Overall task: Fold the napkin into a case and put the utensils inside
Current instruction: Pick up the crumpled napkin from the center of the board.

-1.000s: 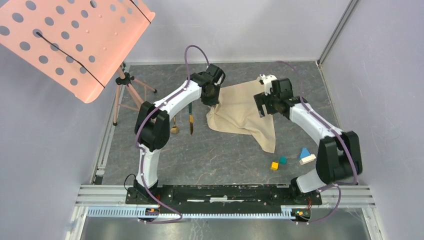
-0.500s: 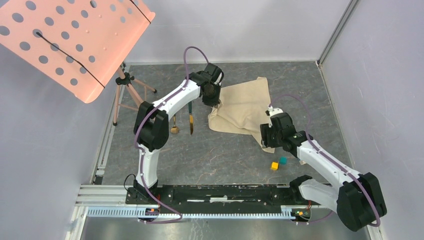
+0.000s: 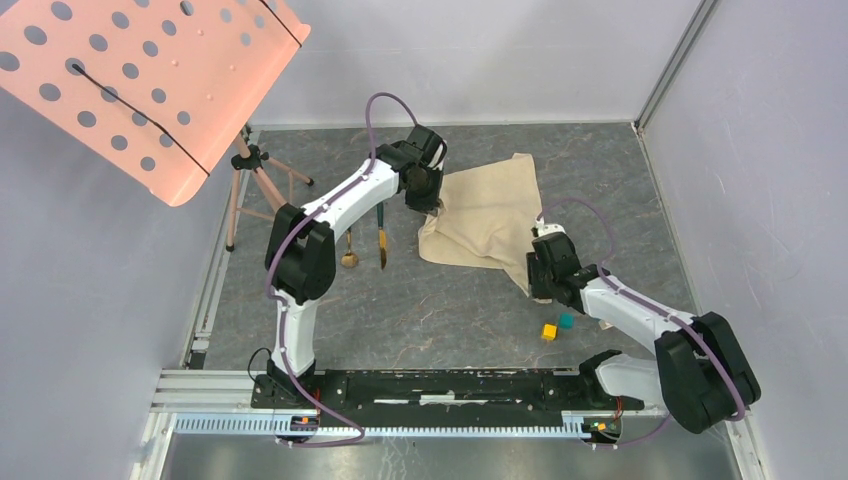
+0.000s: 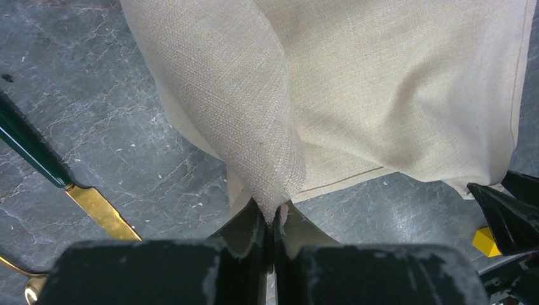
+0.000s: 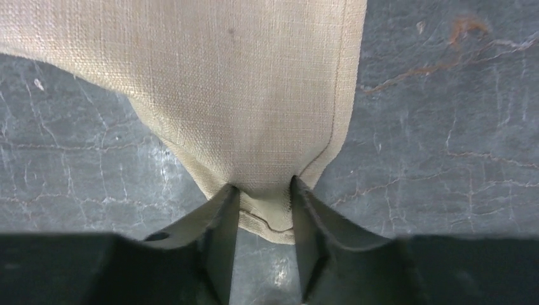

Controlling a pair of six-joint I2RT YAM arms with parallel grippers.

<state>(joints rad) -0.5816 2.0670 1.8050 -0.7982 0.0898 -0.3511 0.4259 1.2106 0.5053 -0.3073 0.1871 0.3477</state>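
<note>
1. The napkin (image 3: pixel 485 215) lies spread and rumpled on the grey table (image 3: pixel 420 310), towards the far side and right of centre. It spans the space between the two grippers.
2. The left gripper (image 3: pixel 428 200) is at the napkin's left edge. In the left wrist view its jaws are clenched on a raised fold of cloth, and the fold rises from the fingertips (image 4: pixel 251 229) as a ridge.
3. The right gripper (image 3: pixel 540 275) is at the napkin's near corner, low over the table. In the right wrist view its jaws stand partly apart with the hemmed corner tip between them. Both fingers (image 5: pixel 222 222) touch the cloth. A gap filled with cloth remains, so the jaws are not clamped together.
4. The knife (image 3: pixel 382 240) and the spoon (image 3: pixel 349 258) lie side by side on the table, just left of the napkin and outside it, under the left arm. Their handles point to the far side.
5. A yellow cube (image 3: pixel 549 331) and a teal cube (image 3: pixel 566 320) sit near the right gripper, on its near side, clear of the cloth.
</note>
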